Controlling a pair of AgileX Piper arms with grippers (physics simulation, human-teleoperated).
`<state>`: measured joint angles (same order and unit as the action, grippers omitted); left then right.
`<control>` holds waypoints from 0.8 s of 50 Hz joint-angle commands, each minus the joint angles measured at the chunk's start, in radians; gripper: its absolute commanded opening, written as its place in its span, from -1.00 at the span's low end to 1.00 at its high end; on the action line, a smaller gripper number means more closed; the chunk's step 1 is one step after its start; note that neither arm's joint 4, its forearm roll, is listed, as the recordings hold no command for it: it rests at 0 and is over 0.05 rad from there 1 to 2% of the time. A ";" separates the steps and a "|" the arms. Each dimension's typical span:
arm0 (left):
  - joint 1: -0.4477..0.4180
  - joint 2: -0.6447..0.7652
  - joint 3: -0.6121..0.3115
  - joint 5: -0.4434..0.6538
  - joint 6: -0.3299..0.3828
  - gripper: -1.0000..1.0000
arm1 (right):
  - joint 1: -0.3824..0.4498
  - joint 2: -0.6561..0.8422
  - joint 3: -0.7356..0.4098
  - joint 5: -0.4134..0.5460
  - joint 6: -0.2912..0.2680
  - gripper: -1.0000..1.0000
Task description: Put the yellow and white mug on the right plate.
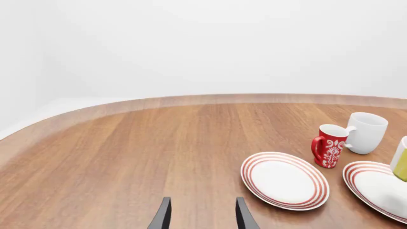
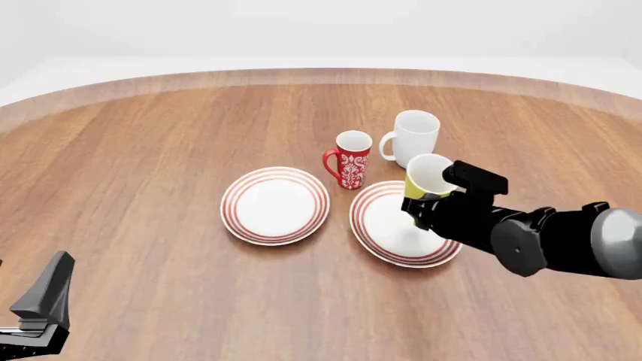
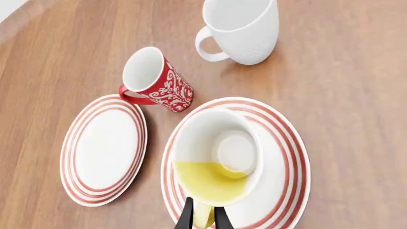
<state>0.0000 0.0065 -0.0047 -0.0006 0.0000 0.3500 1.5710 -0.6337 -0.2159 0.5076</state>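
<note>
The yellow and white mug point(image 2: 425, 175) is held in my right gripper point(image 2: 426, 201), which is shut on it at the handle side; in the right wrist view the fingers point(image 3: 188, 215) pinch the mug point(image 3: 216, 157) at its handle. The mug hangs over the right plate point(image 2: 386, 226), which also shows in the right wrist view point(image 3: 283, 157); whether it touches the plate I cannot tell. In the left wrist view the mug point(image 1: 401, 161) shows at the edge above the right plate point(image 1: 378, 188). My left gripper point(image 1: 201, 214) is open and empty, low at the near left point(image 2: 40, 304).
The left plate point(image 2: 275, 204) lies beside the right one. A red patterned mug point(image 2: 351, 159) and a larger white mug point(image 2: 413, 137) stand just behind the plates, close to the held mug. The table's curved far edge point(image 2: 321, 75) runs across the back.
</note>
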 commanded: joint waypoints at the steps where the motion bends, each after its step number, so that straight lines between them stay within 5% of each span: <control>1: 0.000 0.000 0.000 0.000 0.000 1.00 | 0.008 0.058 0.026 -0.076 0.031 -1.00; 40: 0.000 0.000 0.000 0.000 0.000 1.00 | 0.044 0.120 0.044 -0.141 0.073 -1.00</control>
<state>-0.0001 0.0065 -0.0047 -0.0006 0.0000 0.3794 1.6824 -0.5872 -0.3493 0.5563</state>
